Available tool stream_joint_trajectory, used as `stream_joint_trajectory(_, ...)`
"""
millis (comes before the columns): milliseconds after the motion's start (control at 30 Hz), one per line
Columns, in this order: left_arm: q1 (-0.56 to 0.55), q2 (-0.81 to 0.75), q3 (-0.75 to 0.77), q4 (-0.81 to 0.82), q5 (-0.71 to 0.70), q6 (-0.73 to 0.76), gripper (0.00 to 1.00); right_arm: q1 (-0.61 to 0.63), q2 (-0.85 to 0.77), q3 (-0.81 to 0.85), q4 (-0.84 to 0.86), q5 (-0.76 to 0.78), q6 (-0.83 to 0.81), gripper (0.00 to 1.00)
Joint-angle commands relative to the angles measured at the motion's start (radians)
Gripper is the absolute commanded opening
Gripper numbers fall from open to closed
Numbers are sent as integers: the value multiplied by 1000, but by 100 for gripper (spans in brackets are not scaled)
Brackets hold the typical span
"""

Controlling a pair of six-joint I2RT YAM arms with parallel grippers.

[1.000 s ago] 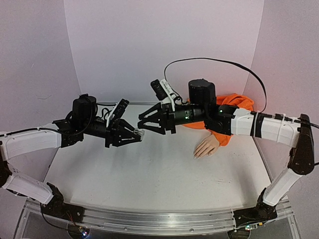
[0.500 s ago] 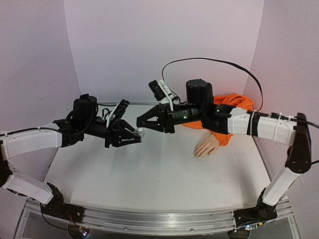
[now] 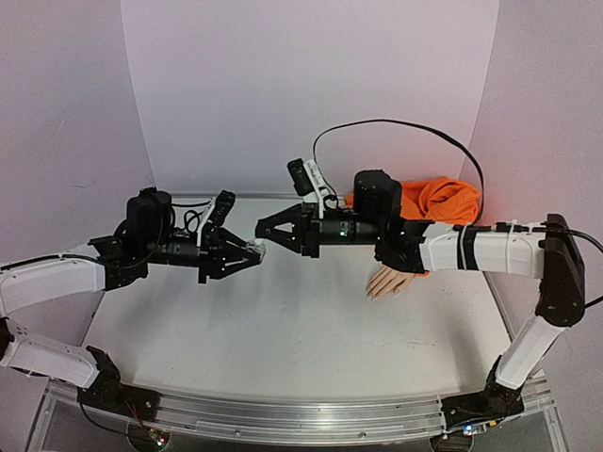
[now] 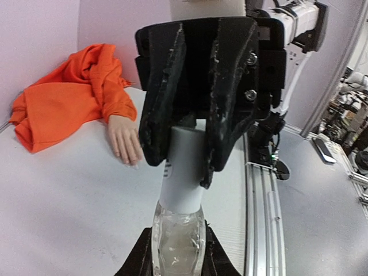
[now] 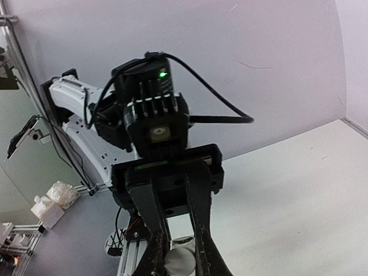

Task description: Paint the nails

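Observation:
My left gripper (image 3: 247, 252) is shut on a small clear bottle (image 4: 177, 241) and holds it above the table. The bottle has a white cap (image 4: 185, 172). My right gripper (image 3: 267, 233) faces the left one, and its black fingers (image 4: 230, 86) are closed on either side of that cap, which also shows in the right wrist view (image 5: 179, 261). The pale mannequin hand (image 3: 388, 281) lies palm down on the table at the right, in an orange sleeve (image 3: 443, 200). Its tiny nails (image 4: 132, 160) show at the fingertips. Both grippers are well left of the hand.
The white table (image 3: 283, 330) has pale walls behind and at the sides. An aluminium rail (image 3: 283, 419) runs along the near edge. A black cable (image 3: 405, 124) loops above the right arm. The orange fabric bunches against the back right corner.
My right gripper has moved left onto the bottle's cap, and its jaws have gone from wide open to closed on it. The left gripper with the bottle has shifted slightly left.

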Motion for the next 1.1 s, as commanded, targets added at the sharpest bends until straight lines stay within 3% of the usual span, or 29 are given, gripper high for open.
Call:
stream_joint_trajectory(0,19,-98,-20,164,-337,14,0,58,67,-15,73,156,112,0)
stream_joint_trajectory(200,18,-130,-53,164,-525,113,0,169,187,112,19,449,202,0)
stream_joint_trajectory(400,18,-143,-76,164,-791,165,0,309,328,352,-312,905,542,0)
stream_joint_trajectory(533,17,-130,-74,162,-818,193,0,373,394,513,-406,1057,597,0)
stream_joint_trajectory(667,17,-125,-69,154,-748,185,0,347,366,529,-407,1083,486,2)
stream_joint_trajectory(900,19,-70,5,40,-615,128,0,223,160,373,-357,840,122,68)
stream_joint_trajectory(1067,40,14,77,12,-281,36,0,59,-39,176,-339,510,-11,89)
